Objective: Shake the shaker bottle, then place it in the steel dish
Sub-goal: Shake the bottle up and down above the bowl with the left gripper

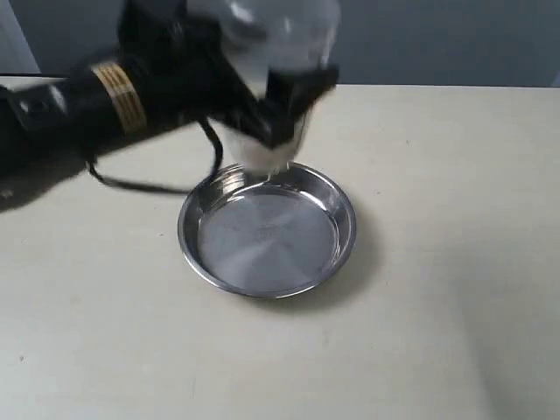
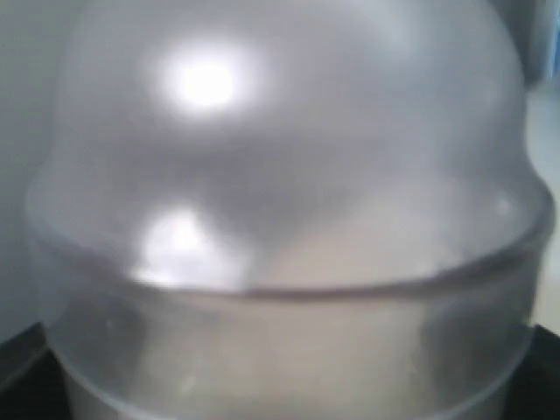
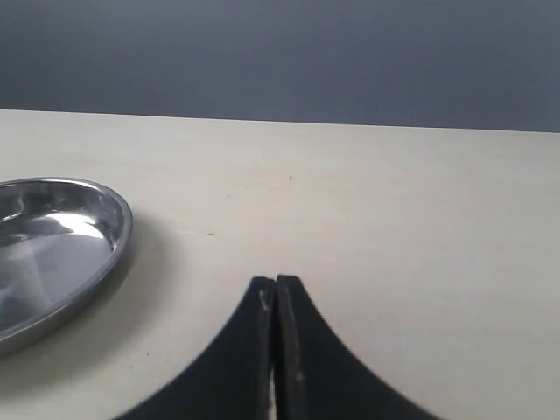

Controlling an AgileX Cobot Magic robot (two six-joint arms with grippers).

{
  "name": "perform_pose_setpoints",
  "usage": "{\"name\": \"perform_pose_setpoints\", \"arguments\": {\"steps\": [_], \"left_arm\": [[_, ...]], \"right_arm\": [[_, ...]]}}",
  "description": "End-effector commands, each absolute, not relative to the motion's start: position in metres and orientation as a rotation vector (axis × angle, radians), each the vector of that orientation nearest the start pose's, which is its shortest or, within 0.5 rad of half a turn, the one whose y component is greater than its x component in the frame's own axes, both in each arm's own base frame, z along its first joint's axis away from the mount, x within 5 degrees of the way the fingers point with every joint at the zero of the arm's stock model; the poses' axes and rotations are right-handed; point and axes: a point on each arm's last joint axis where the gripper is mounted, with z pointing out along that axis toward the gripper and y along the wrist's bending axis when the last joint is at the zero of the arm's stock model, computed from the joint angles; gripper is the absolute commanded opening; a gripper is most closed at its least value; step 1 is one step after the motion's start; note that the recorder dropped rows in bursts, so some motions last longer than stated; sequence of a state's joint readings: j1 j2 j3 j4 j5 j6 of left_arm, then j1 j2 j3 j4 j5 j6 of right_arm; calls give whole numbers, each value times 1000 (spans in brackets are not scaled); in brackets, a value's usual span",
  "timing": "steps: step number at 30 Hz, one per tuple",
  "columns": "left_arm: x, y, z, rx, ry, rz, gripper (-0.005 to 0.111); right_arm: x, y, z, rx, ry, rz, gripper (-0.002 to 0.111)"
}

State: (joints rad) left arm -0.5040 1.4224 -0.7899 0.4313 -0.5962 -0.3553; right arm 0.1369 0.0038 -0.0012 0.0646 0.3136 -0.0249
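The frosted shaker bottle (image 1: 284, 48) is held in the air above the far rim of the steel dish (image 1: 267, 229), blurred by motion. My left gripper (image 1: 280, 109) is shut on its body, reaching in from the left. In the left wrist view the bottle's domed top (image 2: 289, 175) fills nearly the whole picture and the fingers show dark at both lower corners. The dish sits bare on the table, and its edge (image 3: 52, 254) also shows in the right wrist view. My right gripper (image 3: 276, 293) is shut with nothing in it, low over the table to the right of the dish.
A black cable (image 1: 149, 185) loops in the air under the left arm's wrist. The tabletop (image 1: 437, 262) is pale beige, ending at a grey wall (image 3: 280, 52) behind.
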Motion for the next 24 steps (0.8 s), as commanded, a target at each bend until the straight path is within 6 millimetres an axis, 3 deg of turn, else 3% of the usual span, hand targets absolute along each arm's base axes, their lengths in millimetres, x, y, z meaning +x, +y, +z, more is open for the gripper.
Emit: {"name": "perform_pose_setpoints", "arguments": {"steps": [1, 2, 3, 5, 7, 9, 10, 11, 12, 13, 14, 15, 18, 19, 21, 22, 23, 24], "left_arm": [[263, -168, 213, 517, 1795, -620, 0], [259, -170, 195, 494, 1815, -695, 0], [254, -172, 194, 482, 1748, -785, 0], [246, -174, 225, 477, 1507, -893, 0], [247, -170, 252, 499, 1413, -785, 0], [265, -153, 243, 343, 1589, -533, 0], [272, -145, 228, 198, 1687, -492, 0], [272, -144, 217, 164, 1737, -504, 0], [264, -158, 208, 306, 1753, -589, 0], [249, -178, 206, 582, 1701, -679, 0], [238, -188, 204, 750, 1654, -712, 0], [239, -189, 204, 736, 1670, -683, 0], [269, -147, 204, 71, 1780, -432, 0], [268, -150, 208, 93, 1751, -442, 0], [253, -173, 216, 539, 1644, -470, 0], [252, -172, 217, 560, 1639, -457, 0], [259, -162, 217, 402, 1683, -416, 0], [268, -143, 213, 116, 1745, -350, 0]], "right_arm": [[54, 9, 186, -110, 1787, 141, -1], [54, 9, 186, -110, 1787, 141, -1], [54, 9, 186, -110, 1787, 141, -1], [54, 9, 186, -110, 1787, 141, -1], [54, 9, 186, -110, 1787, 141, -1], [54, 9, 186, -110, 1787, 141, -1], [54, 9, 186, -110, 1787, 141, -1], [54, 9, 186, -110, 1787, 141, -1], [54, 9, 186, -110, 1787, 141, -1], [54, 9, 186, -110, 1787, 141, -1], [54, 9, 186, -110, 1787, 141, -1], [54, 9, 186, -110, 1787, 141, -1], [54, 9, 186, -110, 1787, 141, -1], [54, 9, 186, -110, 1787, 141, -1], [54, 9, 186, -110, 1787, 141, -1], [54, 9, 186, -110, 1787, 141, -1], [54, 9, 186, -110, 1787, 141, -1], [54, 9, 186, -110, 1787, 141, -1]]}}
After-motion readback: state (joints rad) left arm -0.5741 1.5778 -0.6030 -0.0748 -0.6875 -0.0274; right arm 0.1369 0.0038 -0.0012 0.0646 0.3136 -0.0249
